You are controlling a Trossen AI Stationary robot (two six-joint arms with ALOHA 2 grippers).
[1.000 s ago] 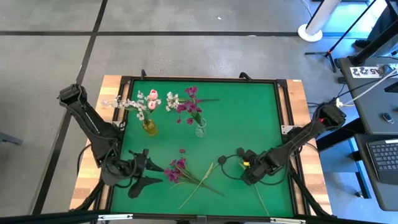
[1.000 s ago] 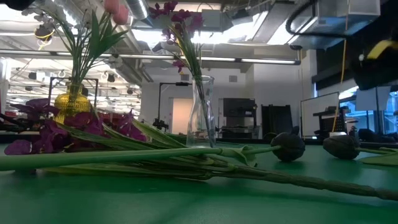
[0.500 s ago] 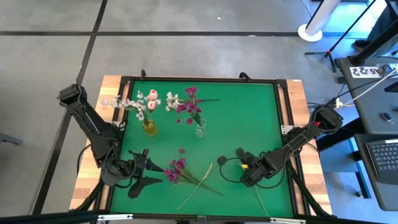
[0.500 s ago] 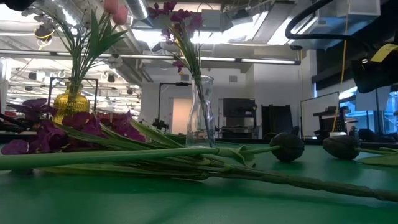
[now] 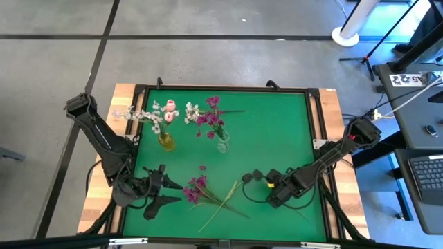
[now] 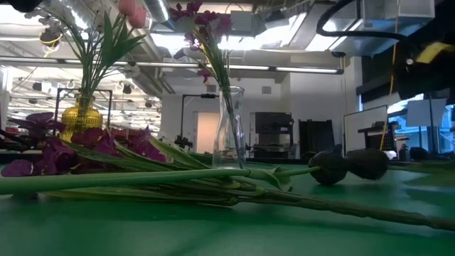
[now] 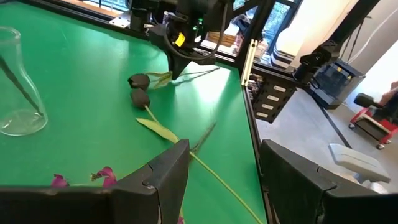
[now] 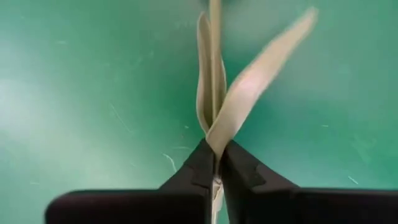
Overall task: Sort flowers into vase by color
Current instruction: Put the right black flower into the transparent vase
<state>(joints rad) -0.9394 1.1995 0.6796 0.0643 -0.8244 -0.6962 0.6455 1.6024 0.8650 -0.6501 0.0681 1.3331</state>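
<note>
Vases: two, both upright in the far-left part of the green mat (image 5: pixel 277 138); a yellow vase (image 5: pixel 166 141) and, just to its right, a clear glass vase (image 5: pixel 222 144).
Flowers in vases: white and pale pink sprigs (image 5: pixel 156 114) stand in the yellow vase, magenta sprigs (image 5: pixel 210 117) in the clear one.
Loose magenta bunch: one bunch (image 5: pixel 199 188) lies flat near the front edge, heads toward the left arm, thin stems fanning out to the right and toward the front.
Dark-headed flowers: two, their dark heads (image 7: pixel 138 89) lying close together near the front of the mat, right of centre; the stem (image 7: pixel 186 146) of one runs diagonally from its head toward the mat's front right.
Right gripper: (image 8: pixel 216 163) low over the mat at front right, fingers pinched tight on a pale stem with leaves (image 8: pixel 214 87), whose long axis points straight ahead of the fingers.
Left gripper: (image 5: pixel 160 189) at front left beside the magenta bunch, fingers partly open, holding nothing.
</note>
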